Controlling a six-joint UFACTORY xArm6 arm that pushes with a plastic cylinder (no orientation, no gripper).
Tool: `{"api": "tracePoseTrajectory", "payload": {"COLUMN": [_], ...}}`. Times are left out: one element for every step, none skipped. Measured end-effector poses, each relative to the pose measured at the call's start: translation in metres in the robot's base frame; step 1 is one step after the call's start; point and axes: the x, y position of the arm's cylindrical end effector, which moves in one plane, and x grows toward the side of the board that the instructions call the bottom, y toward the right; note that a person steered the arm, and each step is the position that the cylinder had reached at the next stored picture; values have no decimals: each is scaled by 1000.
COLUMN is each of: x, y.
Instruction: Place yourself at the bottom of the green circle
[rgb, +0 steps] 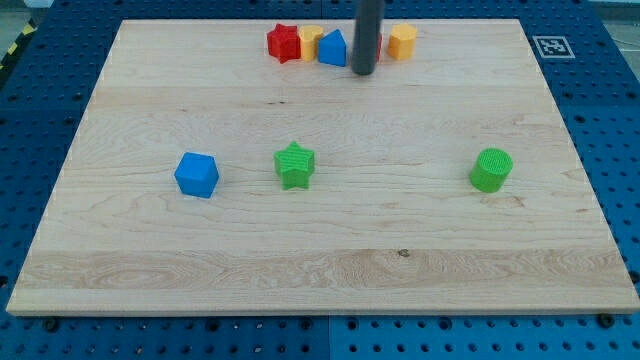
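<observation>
Nearest the camera: bare front edge of the wooden surface (300, 290), nothing sitting on it there.

End effector is a plain dark rod, no jaws, so no spread or pinch state to report. My tip (363, 73) is down near the view's top, in the middle of the back row of blocks.

Around the tip:
- blue block (333, 48), house-like shape, just to the view's left of the rod, close or touching, can't tell which
- yellow block (311, 41) just to its left in the view, mostly visible, roughly heart-shaped
- red star (284, 43) at the left end of that row
- sliver of red (378, 45) just right of the rod, mostly hidden by it
- yellow block (402, 42) at the right end, roughly hexagonal

Further out, middle band of the surface:
- green circle (491, 169), the target, on the view's right, standing alone. My tip is well apart from it, up and to the view's left, not at its bottom side.
- green star (294, 165) near centre
- blue cube (196, 175) left of the star, with a gap between them

Labels: only a black-and-white fiducial tag (550, 46) at the surface's top right corner. No readable text or brand. Blue perforated bench (620, 150) surrounds the surface.
</observation>
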Motion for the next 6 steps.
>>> {"api": "tracePoseTrajectory", "payload": {"x": [0,29,89,181,234,235], "y": [-48,-63,-42,13,80,117]}}
